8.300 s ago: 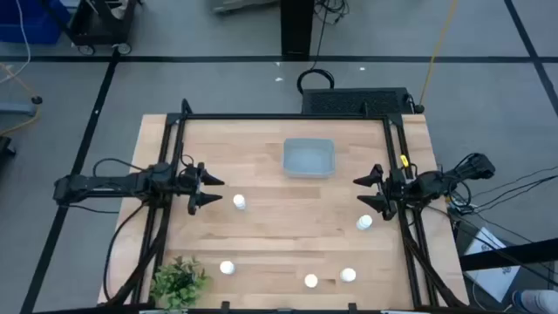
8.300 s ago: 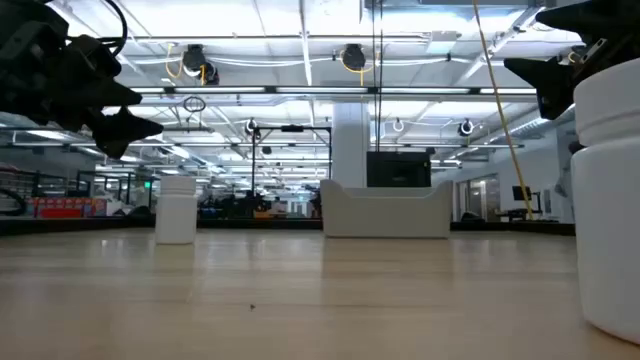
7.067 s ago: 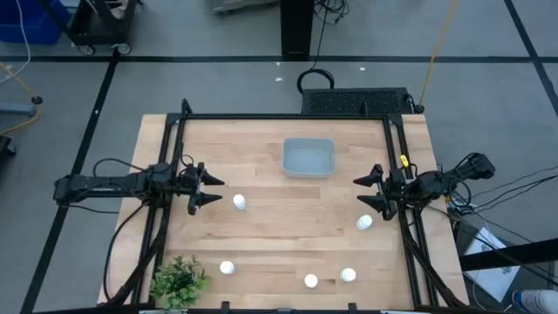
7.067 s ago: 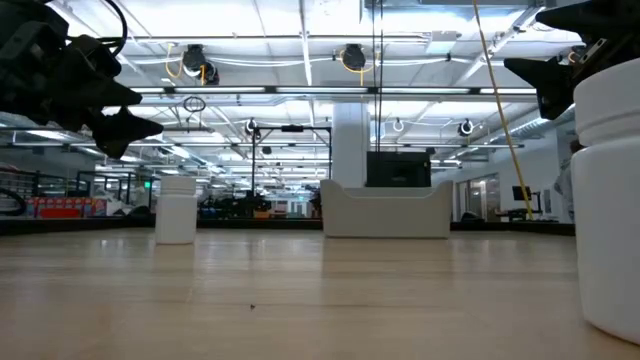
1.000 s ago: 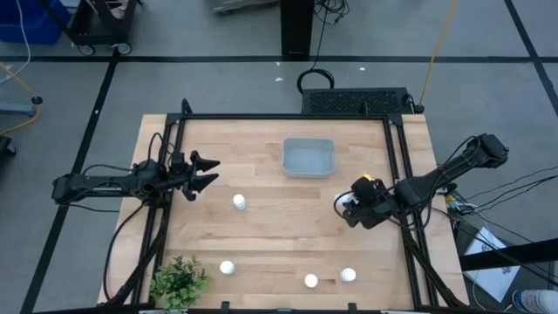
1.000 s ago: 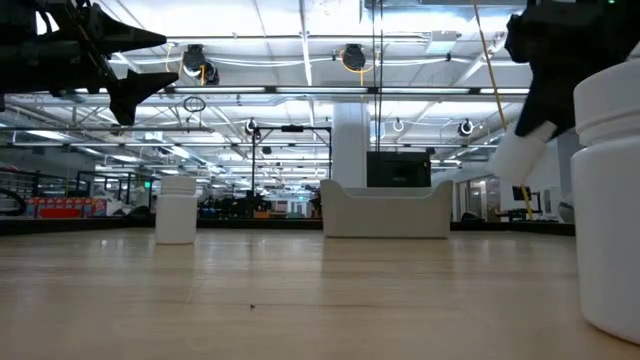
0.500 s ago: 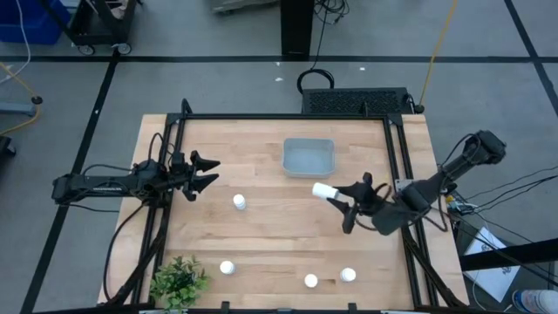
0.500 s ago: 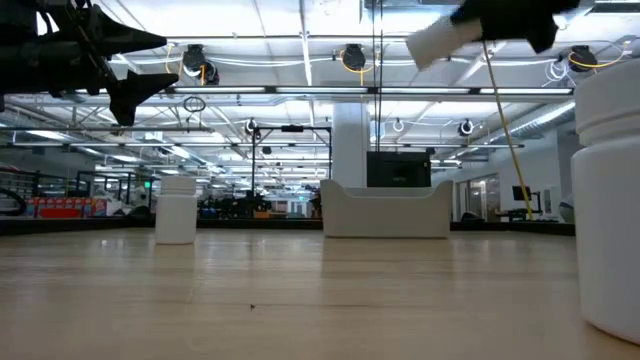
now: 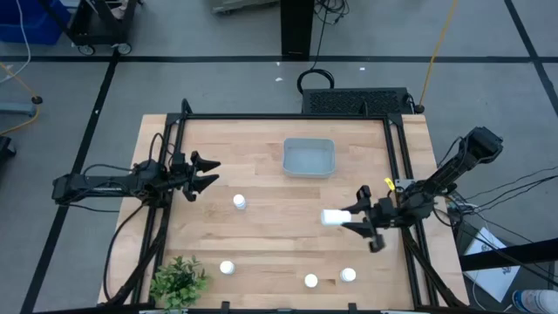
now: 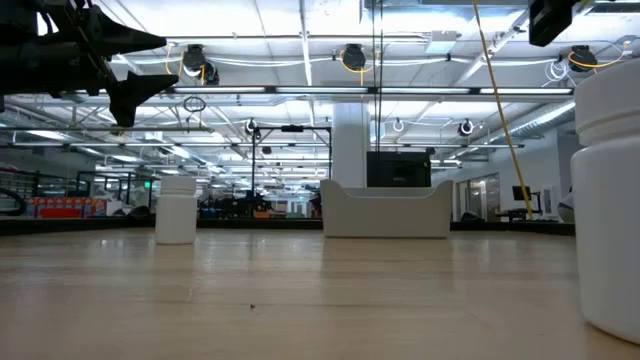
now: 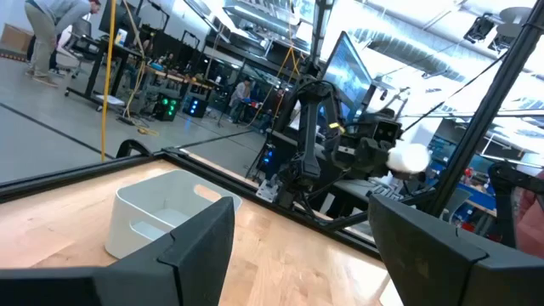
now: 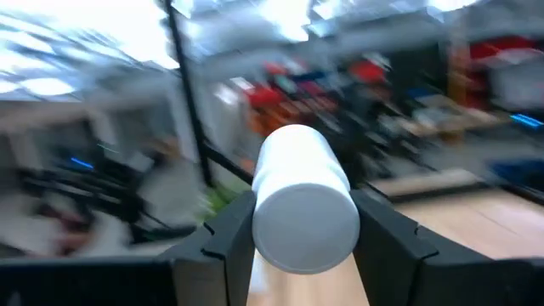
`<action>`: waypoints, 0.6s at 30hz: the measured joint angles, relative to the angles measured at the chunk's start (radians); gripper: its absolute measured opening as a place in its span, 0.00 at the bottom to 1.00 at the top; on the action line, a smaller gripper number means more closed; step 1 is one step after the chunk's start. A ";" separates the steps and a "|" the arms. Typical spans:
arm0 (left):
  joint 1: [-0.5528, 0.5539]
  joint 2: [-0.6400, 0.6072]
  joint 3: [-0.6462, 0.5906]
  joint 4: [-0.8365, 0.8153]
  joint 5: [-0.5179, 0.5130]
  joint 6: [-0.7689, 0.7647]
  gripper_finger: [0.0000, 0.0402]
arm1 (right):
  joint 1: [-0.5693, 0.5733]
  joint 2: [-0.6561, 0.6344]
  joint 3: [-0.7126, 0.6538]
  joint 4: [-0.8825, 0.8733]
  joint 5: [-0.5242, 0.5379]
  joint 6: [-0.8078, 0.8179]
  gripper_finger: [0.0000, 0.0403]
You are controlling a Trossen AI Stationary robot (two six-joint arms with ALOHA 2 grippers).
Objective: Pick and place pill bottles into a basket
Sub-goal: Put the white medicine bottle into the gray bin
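My right gripper [image 9: 347,218] is shut on one white pill bottle [image 9: 332,216] in the air over the table's right half, nearer than the grey-blue basket [image 9: 308,158]. Three more pill bottles [image 9: 227,268] [image 9: 310,281] [image 9: 348,276] stand on their bases along the near edge, and another [image 9: 239,202] stands left of centre. My left gripper [image 9: 205,172] hangs open above the table's left side, holding nothing. In the left wrist view the basket [image 11: 161,212] lies ahead of it. My right gripper pinches the bottle's round side [image 12: 263,229] between its two fingers [image 12: 387,246]. The fingers come level from the table's right. The bottle lies on its side along them, jutting out past the fingertips toward the table's left [image 9: 328,216], lifted clear of the table.
A green leafy plant [image 9: 179,281] sits at the near left corner. Black frame rails [image 9: 288,117] run along the far, left and right sides of the wooden top. One bottle [image 10: 607,200] stands very close to the low camera.
My right gripper, pointing down with the bottle a second ago, has tipped up to level and rolled. It swung the bottle up toward the basket, then back toward the near edge. The bottle now lies on its side in the air.
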 joint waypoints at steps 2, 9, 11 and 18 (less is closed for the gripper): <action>0.000 0.000 0.000 0.000 0.000 0.000 0.68 | 0.000 -0.008 -0.060 0.096 -0.098 -0.017 0.38; 0.000 0.000 0.000 -0.002 0.000 0.012 0.68 | 0.000 -0.011 -0.178 0.336 -0.536 -0.041 0.38; 0.000 0.000 0.000 -0.009 0.000 0.014 0.68 | 0.000 -0.011 -0.183 0.351 -0.629 -0.047 0.38; 0.000 0.000 0.000 -0.012 -0.001 0.018 0.68 | 0.000 -0.002 -0.184 0.355 -0.880 -0.053 0.39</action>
